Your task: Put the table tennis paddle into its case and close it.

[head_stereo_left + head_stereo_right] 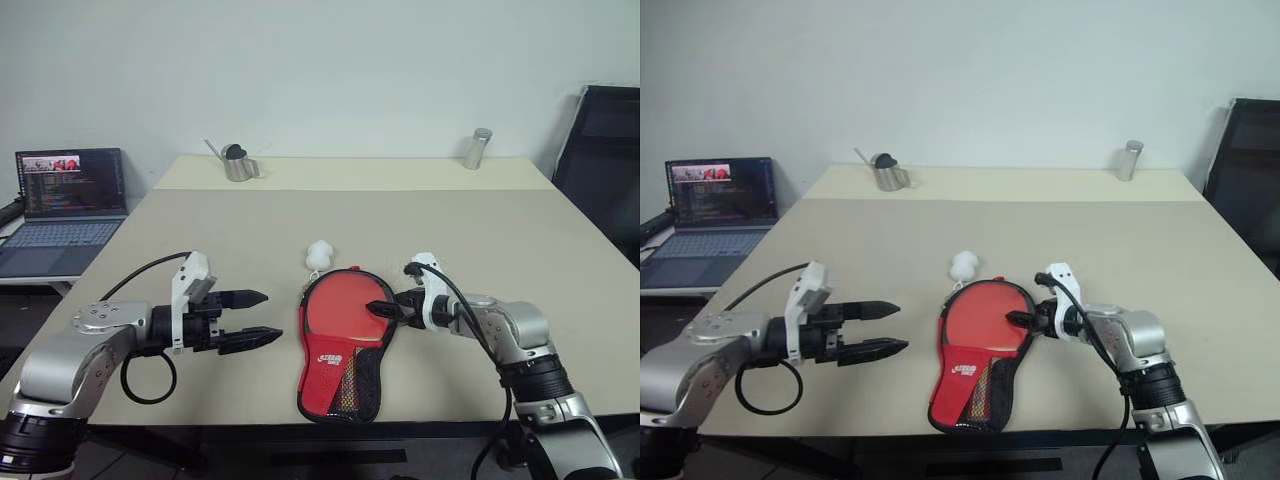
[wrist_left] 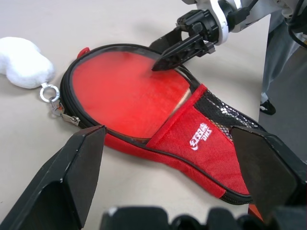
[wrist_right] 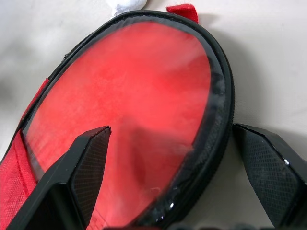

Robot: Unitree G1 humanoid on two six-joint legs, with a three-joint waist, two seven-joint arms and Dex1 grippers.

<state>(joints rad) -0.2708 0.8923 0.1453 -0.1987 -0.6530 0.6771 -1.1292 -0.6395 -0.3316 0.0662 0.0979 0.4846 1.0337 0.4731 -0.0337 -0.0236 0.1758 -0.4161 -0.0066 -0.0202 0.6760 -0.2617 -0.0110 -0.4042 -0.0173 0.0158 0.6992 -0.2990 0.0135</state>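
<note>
Case [image 2: 201, 143] is red woven cloth, slightly rough, white printed logo, black open mesh pocket [image 2: 225, 112] at centre right of the left wrist frame, black zip edge. Paddle [image 2: 124, 91] face is red rubber, smooth, dull sheen. Metal ring [image 2: 48, 92] at centre left, shiny; white fluffy charm [image 2: 21, 61] at upper left. Table [image 1: 300, 230] is matt beige. Right gripper [image 3: 168, 177] fingers [image 3: 271, 165] are black textured plastic, faintly glossy. Steel cup [image 1: 238, 165] at upper centre, shiny.
</note>
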